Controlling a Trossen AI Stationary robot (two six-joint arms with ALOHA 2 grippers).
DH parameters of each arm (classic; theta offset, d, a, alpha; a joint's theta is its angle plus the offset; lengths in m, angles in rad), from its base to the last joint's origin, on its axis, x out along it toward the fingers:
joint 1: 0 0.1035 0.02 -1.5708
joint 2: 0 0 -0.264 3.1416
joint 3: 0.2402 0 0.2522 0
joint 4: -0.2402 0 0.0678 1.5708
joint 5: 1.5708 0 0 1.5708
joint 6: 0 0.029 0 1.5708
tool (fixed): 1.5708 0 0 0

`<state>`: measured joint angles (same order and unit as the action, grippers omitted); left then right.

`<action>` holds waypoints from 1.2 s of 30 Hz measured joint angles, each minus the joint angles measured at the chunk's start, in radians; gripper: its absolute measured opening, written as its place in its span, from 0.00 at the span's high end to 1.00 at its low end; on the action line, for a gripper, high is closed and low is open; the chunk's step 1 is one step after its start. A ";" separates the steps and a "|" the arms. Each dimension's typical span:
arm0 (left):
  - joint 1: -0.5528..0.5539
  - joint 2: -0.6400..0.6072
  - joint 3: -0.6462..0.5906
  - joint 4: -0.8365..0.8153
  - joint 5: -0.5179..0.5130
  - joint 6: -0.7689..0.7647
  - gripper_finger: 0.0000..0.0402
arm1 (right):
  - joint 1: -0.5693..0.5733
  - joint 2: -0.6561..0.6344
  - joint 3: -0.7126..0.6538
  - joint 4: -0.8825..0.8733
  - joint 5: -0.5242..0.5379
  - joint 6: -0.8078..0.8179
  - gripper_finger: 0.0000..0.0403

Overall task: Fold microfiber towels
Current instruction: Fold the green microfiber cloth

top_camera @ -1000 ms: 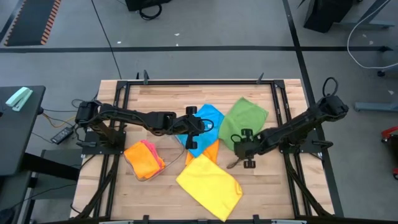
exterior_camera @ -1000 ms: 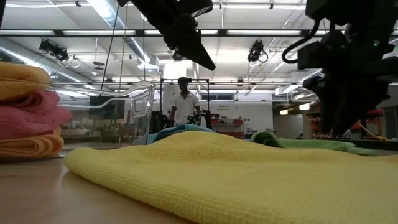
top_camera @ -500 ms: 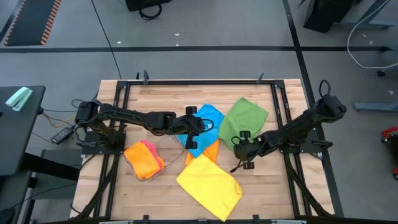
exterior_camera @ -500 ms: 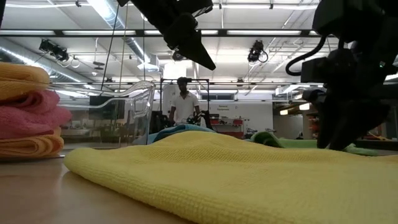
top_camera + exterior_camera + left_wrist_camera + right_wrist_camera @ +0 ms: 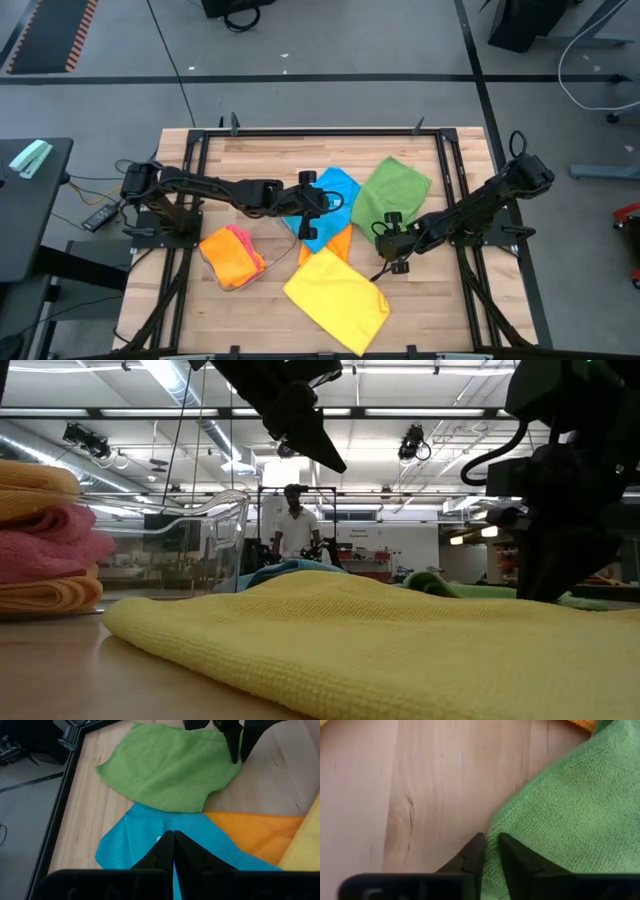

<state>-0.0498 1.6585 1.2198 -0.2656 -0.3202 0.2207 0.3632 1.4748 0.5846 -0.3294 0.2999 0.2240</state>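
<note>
My right gripper (image 5: 489, 851) pinched the green towel's (image 5: 392, 192) near corner on the table (image 5: 250, 160); my left gripper (image 5: 173, 851), fingers closed and empty, hovered over the blue towel (image 5: 145, 837) mid-table.

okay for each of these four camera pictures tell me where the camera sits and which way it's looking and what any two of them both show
High: overhead, straight down on the table; both arms.
Low: table height, looking across the yellow towel into the room; both arms reach in from above.
Left wrist: past the shut left gripper onto the blue towel.
Right wrist: on the right gripper, its fingers at the green towel edge.
Shared: left wrist also shows the green towel.
</note>
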 joint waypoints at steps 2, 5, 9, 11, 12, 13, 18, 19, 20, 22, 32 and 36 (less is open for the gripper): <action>0.000 0.000 0.000 0.000 0.000 0.000 0.95 | -0.002 0.001 0.000 -0.001 0.006 0.009 0.89; 0.000 0.000 0.000 0.000 0.000 0.000 0.94 | -0.008 0.001 0.002 -0.006 0.011 0.018 0.90; 0.000 0.000 0.000 0.000 0.000 -0.001 0.93 | -0.028 -0.006 0.047 -0.074 0.013 0.018 0.90; 0.000 0.000 0.000 -0.001 0.000 0.000 0.93 | -0.039 -0.010 0.077 -0.131 -0.002 0.017 0.90; 0.000 0.000 0.000 -0.001 0.000 -0.001 0.93 | -0.046 -0.010 0.093 -0.159 -0.018 0.016 0.90; 0.000 0.000 0.000 -0.001 0.000 -0.001 0.94 | -0.052 -0.010 0.109 -0.181 -0.037 0.016 0.90; 0.000 0.000 0.000 -0.002 0.000 -0.001 0.96 | -0.080 -0.010 0.166 -0.287 -0.107 0.010 0.90; 0.000 0.000 0.000 -0.001 0.000 -0.001 0.96 | -0.081 -0.010 0.183 -0.327 -0.109 0.008 0.90; 0.000 0.000 0.000 -0.001 0.000 -0.001 0.96 | -0.082 -0.010 0.201 -0.361 -0.109 0.006 0.90; 0.000 0.000 0.000 -0.001 0.000 -0.001 0.96 | -0.082 -0.010 0.241 -0.437 -0.104 -0.008 0.90; 0.000 0.000 0.000 -0.001 0.000 -0.003 0.93 | -0.077 -0.012 0.301 -0.630 -0.245 -0.034 0.90; 0.000 0.000 0.000 -0.001 0.000 -0.008 0.95 | -0.063 -0.012 0.301 -0.703 -0.249 -0.041 0.90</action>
<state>-0.0500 1.6585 1.2198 -0.2663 -0.3202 0.2127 0.3000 1.4631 0.8856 -1.0328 0.0505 0.1833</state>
